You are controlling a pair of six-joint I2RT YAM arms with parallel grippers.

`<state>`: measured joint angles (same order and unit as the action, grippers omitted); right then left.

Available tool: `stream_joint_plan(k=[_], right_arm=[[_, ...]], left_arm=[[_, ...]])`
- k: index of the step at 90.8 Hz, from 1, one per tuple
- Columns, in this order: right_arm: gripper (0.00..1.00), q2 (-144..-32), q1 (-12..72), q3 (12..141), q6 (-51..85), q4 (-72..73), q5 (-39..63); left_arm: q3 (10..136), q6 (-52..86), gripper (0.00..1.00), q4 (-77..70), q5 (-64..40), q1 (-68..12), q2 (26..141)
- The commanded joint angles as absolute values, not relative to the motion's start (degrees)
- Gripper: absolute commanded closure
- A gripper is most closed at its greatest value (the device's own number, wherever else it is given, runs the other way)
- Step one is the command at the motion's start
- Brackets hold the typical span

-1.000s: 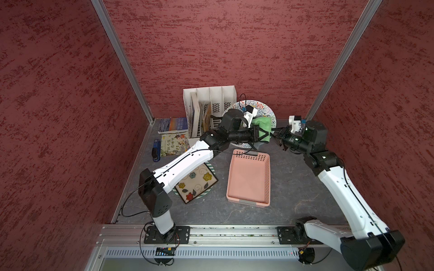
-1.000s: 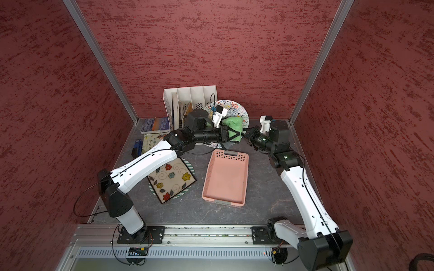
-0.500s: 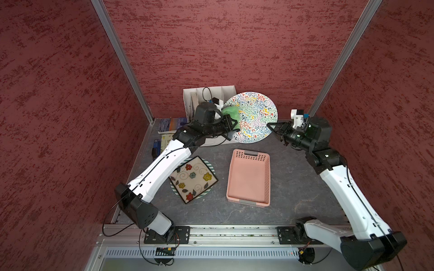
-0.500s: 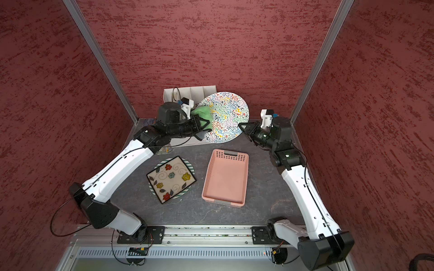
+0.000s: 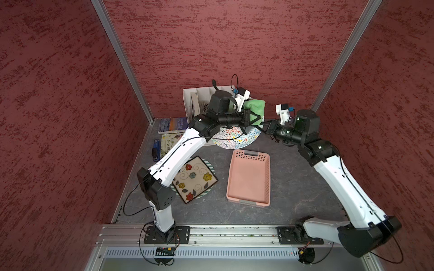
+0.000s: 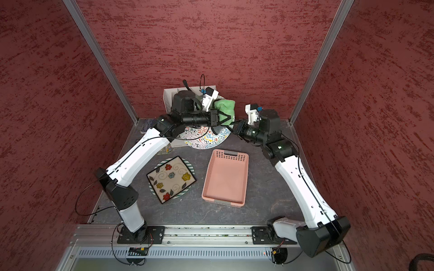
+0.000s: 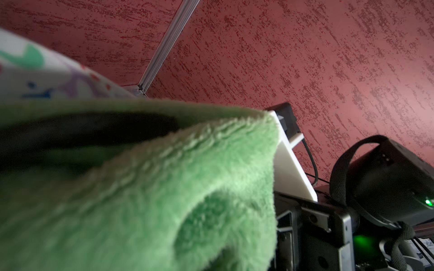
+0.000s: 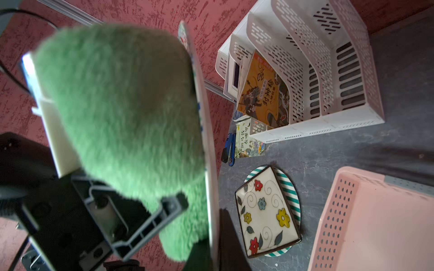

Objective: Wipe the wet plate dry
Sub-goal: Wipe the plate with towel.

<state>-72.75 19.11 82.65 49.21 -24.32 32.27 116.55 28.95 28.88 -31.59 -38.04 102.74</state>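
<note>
— Top views, both: any doubt about the left pincer (image 5: 257,119)?

— None. Clenched on the green terry cloth (image 5: 254,106), with that cloth pressed to the face of the squiggle-patterned plate (image 5: 234,139). Confirmed edge-on in the right wrist view: cloth (image 8: 124,112) flat against the plate (image 8: 207,145).

— And the right pincer (image 5: 265,127)?

— Clamped shut on the plate's rim, holding it tilted and apparently clear of the desk (image 5: 293,187), in front of the white file rack (image 5: 195,99).

— Changed just now?

— Yes. Half a second back: plate tipped up steeply, cloth over at the far edge. Now: tipped lower, cloth swept back beside the right pincer. Reads as one full wiping pass done; probably more passes needed, wetness impossible to judge from here.

— Nearby?

— Floral square dish (image 5: 193,179) and pink basket (image 5: 249,178) resting on the desk, well apart from the wiping.
</note>
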Motion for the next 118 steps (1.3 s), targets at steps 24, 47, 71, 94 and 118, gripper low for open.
stream_joint_plan(k=[24, 47, 71, 94, 118], right_arm=[[1.0, -64.2, 26.2, 78.3, 47.6, -8.5, 32.0], [1.0, -70.8, 28.7, 88.7, 44.9, -10.0, 29.3], [1.0, -71.8, 18.2, 92.3, 51.7, -5.5, 29.8], [1.0, -69.7, 28.8, 83.3, 51.6, -4.9, 32.5], [1.0, -77.8, 17.7, 99.4, 56.3, -3.5, 27.7]], left_arm=[[97.3, 33.9, 1.0, 37.3, -21.6, -27.3, 90.2], [110.2, 28.4, 1.0, 35.0, -36.4, -33.6, 99.9], [98.1, 33.4, 1.0, 28.0, -31.5, -29.7, 93.4], [102.2, 31.1, 1.0, 32.6, -31.6, -26.0, 93.8], [110.9, 31.2, 1.0, 31.9, -33.1, -31.8, 100.4]])
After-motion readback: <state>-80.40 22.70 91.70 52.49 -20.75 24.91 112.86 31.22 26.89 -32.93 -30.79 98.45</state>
